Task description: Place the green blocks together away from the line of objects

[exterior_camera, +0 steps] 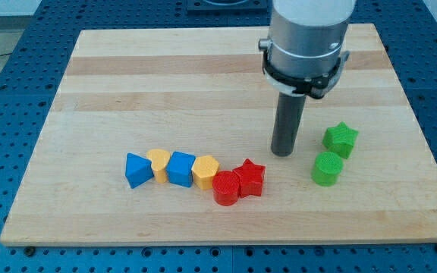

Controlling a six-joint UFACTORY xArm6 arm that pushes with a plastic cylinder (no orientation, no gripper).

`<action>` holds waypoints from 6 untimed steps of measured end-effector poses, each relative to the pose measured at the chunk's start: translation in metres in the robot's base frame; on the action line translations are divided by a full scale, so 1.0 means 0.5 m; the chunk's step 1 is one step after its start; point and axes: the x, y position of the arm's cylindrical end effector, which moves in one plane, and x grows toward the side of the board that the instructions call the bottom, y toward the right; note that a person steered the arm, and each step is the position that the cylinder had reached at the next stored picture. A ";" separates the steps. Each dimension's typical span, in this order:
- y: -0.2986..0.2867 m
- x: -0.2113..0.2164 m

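A green star block (341, 139) sits just above a green cylinder (327, 168) at the board's right; they nearly touch. My tip (282, 152) rests on the board to the left of both green blocks, apart from them. A line of blocks runs along the view's lower middle: blue triangular block (136, 170), yellow heart-like block (158, 163), blue cube (180, 168), yellow hexagon (205, 171), red cylinder (225, 187) and red star (249, 178). The tip is above and right of the red star.
The wooden board (165, 83) lies on a blue perforated table (6, 91). The arm's large grey and white body (306, 38) hangs over the board's upper right.
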 end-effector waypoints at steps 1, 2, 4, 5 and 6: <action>-0.008 0.047; -0.008 0.093; 0.071 0.109; 0.109 0.100; 0.152 0.099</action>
